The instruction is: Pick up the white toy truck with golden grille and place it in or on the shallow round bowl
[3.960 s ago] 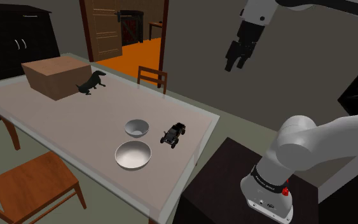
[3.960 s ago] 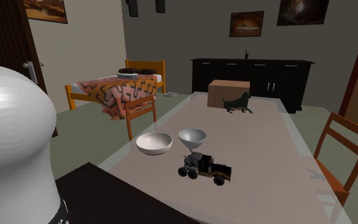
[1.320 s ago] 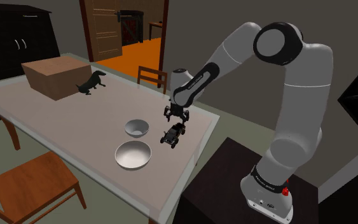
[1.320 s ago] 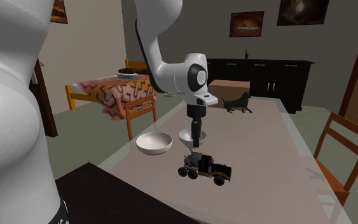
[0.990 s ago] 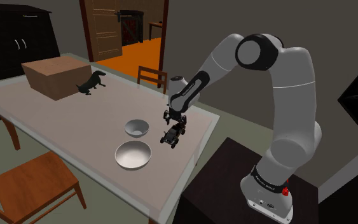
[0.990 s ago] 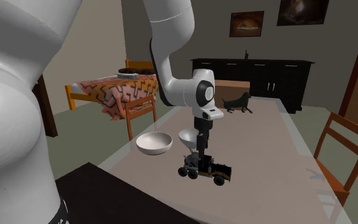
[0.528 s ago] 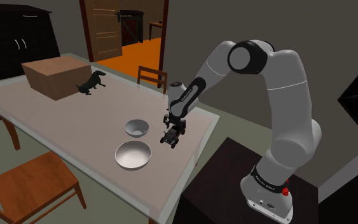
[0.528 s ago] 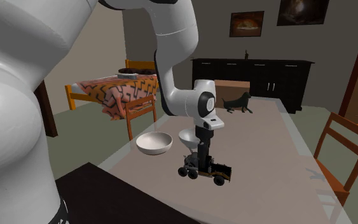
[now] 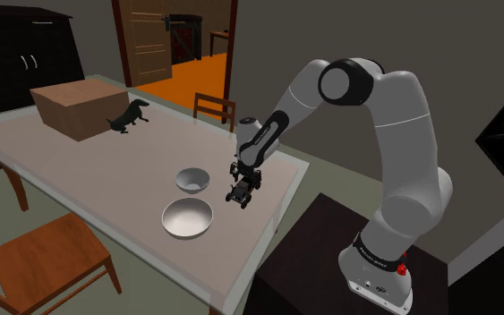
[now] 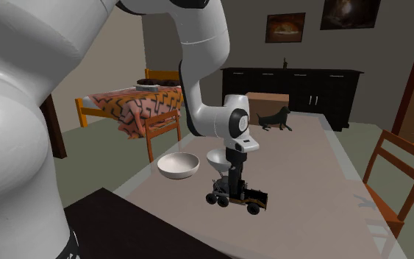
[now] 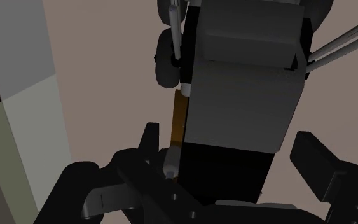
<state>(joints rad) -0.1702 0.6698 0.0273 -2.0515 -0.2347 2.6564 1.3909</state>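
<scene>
Two spread fingers (image 11: 314, 159) of the hand (image 10: 232, 184) astride the dark toy truck (image 10: 254, 197).

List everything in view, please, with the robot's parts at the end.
Toy truck: one, dark with golden trim, near table edge.
Bowls: two, whitish; shallow bowl, smaller bowl, both beside truck.
Box: one, brown, table's end away from robot.
Dog figure: one, black, beside box.
Table: one, pale top.
Chairs: at least two, brown, at table.
Cabinet: one, black, against wall.
Arm: one, white.
Claw: one, black, open astride truck.
</scene>
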